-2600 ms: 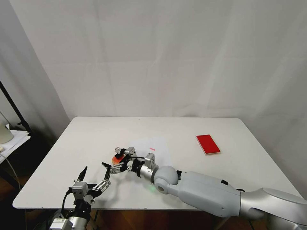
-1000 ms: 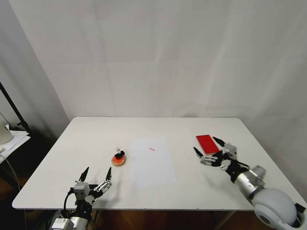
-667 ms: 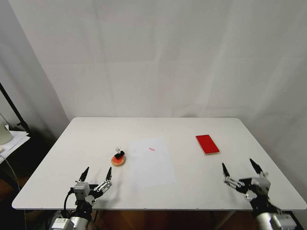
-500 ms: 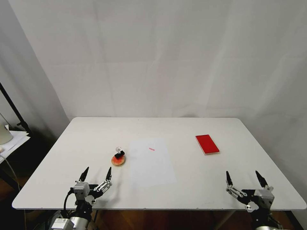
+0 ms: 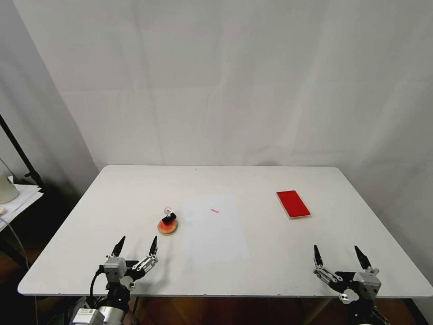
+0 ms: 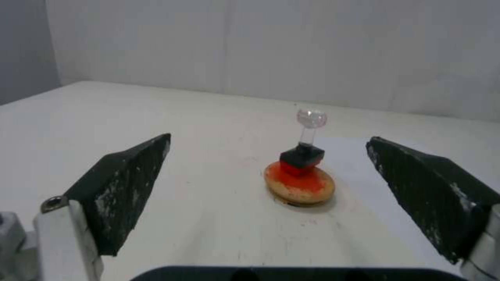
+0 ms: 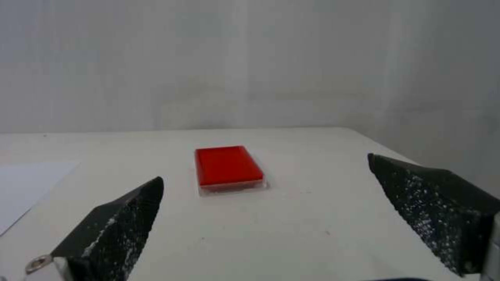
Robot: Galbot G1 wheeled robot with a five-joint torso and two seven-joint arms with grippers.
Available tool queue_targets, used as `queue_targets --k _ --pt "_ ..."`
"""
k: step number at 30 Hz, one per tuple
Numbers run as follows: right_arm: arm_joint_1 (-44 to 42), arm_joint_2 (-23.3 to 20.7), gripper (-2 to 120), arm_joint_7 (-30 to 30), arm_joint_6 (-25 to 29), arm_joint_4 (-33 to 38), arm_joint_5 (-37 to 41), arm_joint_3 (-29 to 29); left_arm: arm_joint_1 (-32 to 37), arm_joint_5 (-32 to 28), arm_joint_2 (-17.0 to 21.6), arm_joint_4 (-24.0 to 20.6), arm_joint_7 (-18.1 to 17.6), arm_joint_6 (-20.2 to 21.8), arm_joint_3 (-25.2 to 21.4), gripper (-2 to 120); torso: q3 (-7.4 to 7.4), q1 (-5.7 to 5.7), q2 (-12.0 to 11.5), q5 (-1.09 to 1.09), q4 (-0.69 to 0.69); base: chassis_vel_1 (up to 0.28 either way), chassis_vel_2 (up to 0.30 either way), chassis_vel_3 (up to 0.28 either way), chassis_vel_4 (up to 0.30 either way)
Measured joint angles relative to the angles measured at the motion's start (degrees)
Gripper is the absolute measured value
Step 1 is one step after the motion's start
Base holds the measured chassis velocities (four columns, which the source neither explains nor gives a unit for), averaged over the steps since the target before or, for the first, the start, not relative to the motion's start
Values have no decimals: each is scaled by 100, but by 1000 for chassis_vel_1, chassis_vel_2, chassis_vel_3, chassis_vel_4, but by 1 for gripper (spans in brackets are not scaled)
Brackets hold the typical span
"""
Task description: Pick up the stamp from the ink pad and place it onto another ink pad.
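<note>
1. At the near left corner of the table [image 5: 135,185], the left gripper [image 5: 135,246] hung just above the edge with its two dark fingers [image 6: 125,183] spread wide and nothing between them. It pointed toward the round pad but stood well short of it.

2. A little further in from that gripper, the stamp [image 5: 168,216] stood on the round orange-red ink pad [image 5: 167,227]. From the left wrist view, the black base of the stamp [image 6: 302,156] sat on the round pad [image 6: 298,185] toward its far side, and the clear knob rose above it, leaning slightly. Nothing touched it.

3. In the middle lay a white sheet of paper [image 5: 215,234], just beside the round pad, with a small red mark [image 5: 214,211] near its far end.

4. Over on the right, the flat red ink pad [image 5: 293,204] lay bare, well apart from the stamp. The right wrist view showed the same: the top of the red pad [image 7: 227,167] carried nothing.

5. At the near right corner, the right gripper [image 5: 338,258] hovered by the table edge, its fingers [image 7: 112,228] parted wide and empty, aimed at the red pad but far from it.

6. As I judged it, the job looked finished: the stamp was off the rectangular pad and settled on the other one, and both arms were clear. Nothing seemed left, unless the slight lean needed checking.
</note>
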Motion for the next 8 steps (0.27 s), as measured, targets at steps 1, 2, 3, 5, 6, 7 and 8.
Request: queue_targets --k 1,2,3,5,6,7,8 --pt "2 -2 100 -1 0 0 0 -2 0 0 0 0 0 0 0 100 0 0 0 0 0 0 0 0 0" --pt "2 -2 100 -1 0 0 0 -2 0 0 0 0 0 0 0 100 0 0 0 0 0 0 0 0 0" --pt "5 -3 100 -2 -1 -1 1 -3 0 0 0 0 0 0 0 100 0 0 0 0 0 0 0 0 0" --pt "8 -6 100 -3 -2 -2 3 -6 0 0 0 0 0 0 0 100 0 0 0 0 0 0 0 0 0" --pt "10 -9 100 -4 -2 -2 4 -7 0 0 0 0 0 0 0 100 0 0 0 0 0 0 0 0 0" --pt "10 -9 100 -4 -2 -2 4 -7 0 0 0 0 0 0 0 100 0 0 0 0 0 0 0 0 0" --pt "11 -10 100 -4 -3 -3 4 -8 0 0 0 0 0 0 0 100 0 0 0 0 0 0 0 0 0"
